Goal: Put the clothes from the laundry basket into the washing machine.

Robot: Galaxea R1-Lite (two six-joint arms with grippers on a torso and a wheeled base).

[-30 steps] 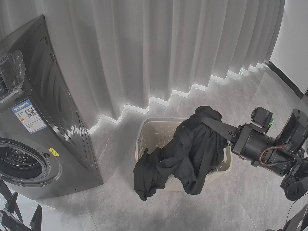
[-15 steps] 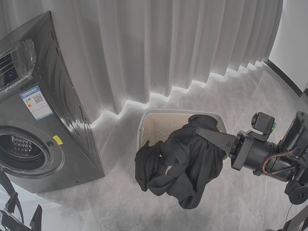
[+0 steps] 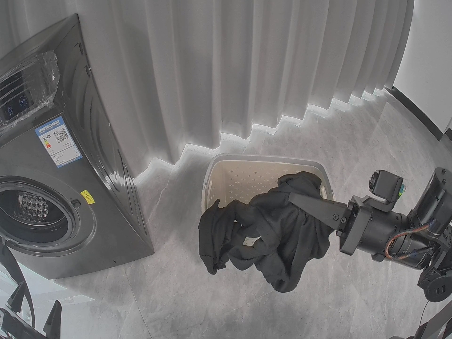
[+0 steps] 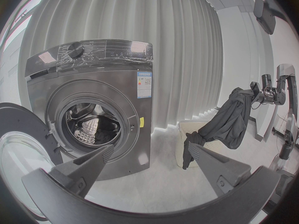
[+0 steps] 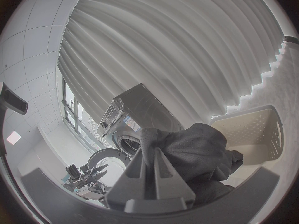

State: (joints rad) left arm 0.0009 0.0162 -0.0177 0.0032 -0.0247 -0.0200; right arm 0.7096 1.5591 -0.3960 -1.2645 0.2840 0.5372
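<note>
My right gripper (image 3: 294,197) is shut on a black garment (image 3: 278,231), which hangs from it above the near side of the cream laundry basket (image 3: 226,175). One end of the garment droops over the basket's front rim. In the right wrist view the fingers (image 5: 162,162) pinch a fold of the garment (image 5: 193,150) in front of the basket (image 5: 264,125). The grey washing machine (image 3: 61,175) stands to the left with its round door (image 4: 18,147) swung open and the drum (image 4: 90,125) visible. My left gripper (image 4: 150,147) is open and holds nothing, low in front of the machine.
White curtains (image 3: 235,62) hang behind the basket and the machine. Bare grey tiled floor (image 3: 179,288) lies between the machine and the basket. A dark skirting board (image 3: 419,114) runs along the wall at the far right.
The head view has shifted, so machine and basket sit higher in the picture. Relative to the basket, my right gripper and the garment have come nearer, uncovering more of the basket's inside.
</note>
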